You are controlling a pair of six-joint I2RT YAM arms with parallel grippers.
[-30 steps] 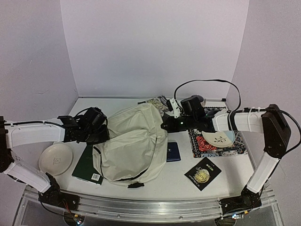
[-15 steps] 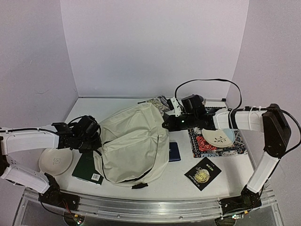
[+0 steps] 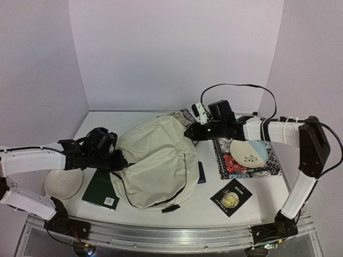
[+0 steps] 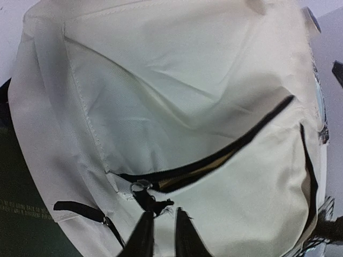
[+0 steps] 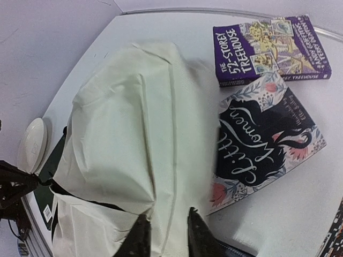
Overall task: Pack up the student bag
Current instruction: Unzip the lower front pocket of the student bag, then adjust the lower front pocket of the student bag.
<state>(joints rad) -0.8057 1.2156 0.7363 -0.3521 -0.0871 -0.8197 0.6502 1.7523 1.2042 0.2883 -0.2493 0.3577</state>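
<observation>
The student bag (image 3: 155, 160), large, soft and cream, lies slumped mid-tabletop (image 3: 214, 211), its black zipper (image 4: 214, 160) partly open along a curved seam.

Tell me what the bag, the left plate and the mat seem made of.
The bag looks like woven cloth, matte cream: it creases softly and shows stitched seams. The left plate is smooth white with a faint sheen, probably ceramic, possibly plastic. The mat seems thin cloth, matte, lying flat, patterned red and blue.
</observation>
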